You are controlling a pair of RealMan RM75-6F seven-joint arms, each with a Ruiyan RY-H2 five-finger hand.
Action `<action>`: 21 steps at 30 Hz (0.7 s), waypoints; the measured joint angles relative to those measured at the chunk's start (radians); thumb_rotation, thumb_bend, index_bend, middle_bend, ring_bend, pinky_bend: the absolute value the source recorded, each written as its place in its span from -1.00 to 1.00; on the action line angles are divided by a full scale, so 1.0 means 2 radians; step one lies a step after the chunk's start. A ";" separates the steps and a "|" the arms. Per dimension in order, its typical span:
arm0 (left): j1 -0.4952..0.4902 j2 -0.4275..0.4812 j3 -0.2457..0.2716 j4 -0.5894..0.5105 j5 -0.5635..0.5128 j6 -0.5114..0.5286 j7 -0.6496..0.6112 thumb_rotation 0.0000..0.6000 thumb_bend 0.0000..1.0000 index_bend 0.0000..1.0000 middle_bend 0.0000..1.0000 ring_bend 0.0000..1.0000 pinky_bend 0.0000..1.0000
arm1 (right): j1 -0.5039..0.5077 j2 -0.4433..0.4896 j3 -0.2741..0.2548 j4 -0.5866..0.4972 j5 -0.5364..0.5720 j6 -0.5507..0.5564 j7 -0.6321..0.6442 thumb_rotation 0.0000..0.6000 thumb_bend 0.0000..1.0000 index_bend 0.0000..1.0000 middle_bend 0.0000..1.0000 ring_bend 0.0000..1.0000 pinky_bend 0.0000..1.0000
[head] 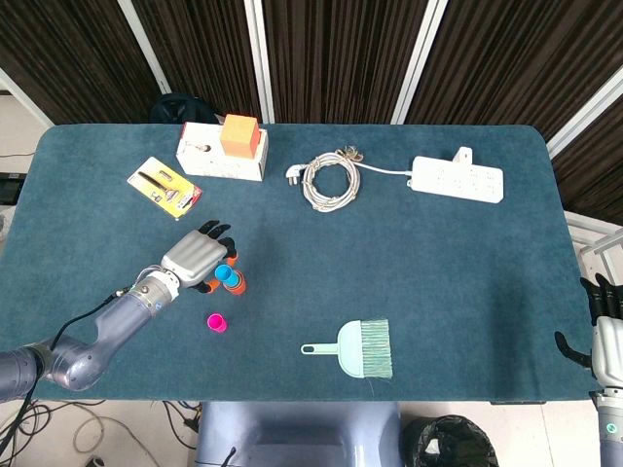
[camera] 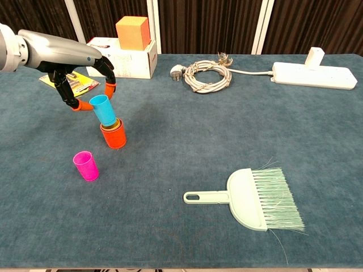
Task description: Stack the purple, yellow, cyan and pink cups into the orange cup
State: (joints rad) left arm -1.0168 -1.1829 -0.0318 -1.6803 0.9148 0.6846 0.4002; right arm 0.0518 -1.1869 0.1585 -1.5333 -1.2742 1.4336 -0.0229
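Observation:
My left hand [camera: 76, 76] holds the cyan cup [camera: 104, 110] by its rim between orange-tipped fingers [camera: 84, 106]. The cup is tilted, with its base in the mouth of the orange cup [camera: 114, 136]. A yellow rim [camera: 117, 123] shows inside the orange cup; I see no purple cup. The pink cup [camera: 86, 166] stands upright alone, nearer the front edge. In the head view the left hand [head: 193, 260] is beside the cyan cup [head: 224, 273] above the orange cup [head: 237, 285], and the pink cup [head: 216, 322] stands apart. My right hand [head: 604, 329] hangs off the table's right edge, holding nothing.
A mint dustpan brush [camera: 249, 198] lies at the front right. Along the back stand a white box [camera: 122, 59] with an orange block [camera: 133, 33], a coiled cable [camera: 207, 75] and a power strip [camera: 313, 75]. A yellow packet [camera: 76, 84] lies behind the left hand.

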 measured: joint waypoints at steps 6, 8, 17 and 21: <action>-0.001 -0.011 0.004 0.011 -0.006 0.002 0.006 1.00 -0.31 -0.16 -0.52 -1.00 -1.00 | 0.000 -0.001 0.001 0.000 0.001 0.001 -0.001 1.00 -0.33 -0.76 -0.91 -0.81 -0.90; -0.002 -0.015 0.006 0.016 -0.007 0.002 0.008 1.00 -0.32 -0.22 -0.52 -1.00 -1.00 | 0.000 -0.001 0.001 0.001 0.001 0.001 -0.001 1.00 -0.33 -0.76 -0.91 -0.81 -0.90; -0.007 -0.032 0.010 0.029 -0.011 0.001 0.017 1.00 -0.38 -0.48 -0.54 -1.00 -1.00 | 0.000 0.000 0.001 0.000 0.001 0.000 -0.002 1.00 -0.33 -0.76 -0.91 -0.81 -0.90; -0.010 -0.033 0.013 0.030 -0.014 -0.002 0.021 1.00 -0.39 -0.61 -0.54 -1.00 -1.00 | -0.001 0.000 0.001 -0.001 0.002 0.001 -0.001 1.00 -0.33 -0.76 -0.91 -0.81 -0.90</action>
State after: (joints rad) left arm -1.0368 -1.2495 -0.0060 -1.6209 0.8877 0.6805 0.4424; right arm 0.0506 -1.1863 0.1610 -1.5345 -1.2702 1.4359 -0.0247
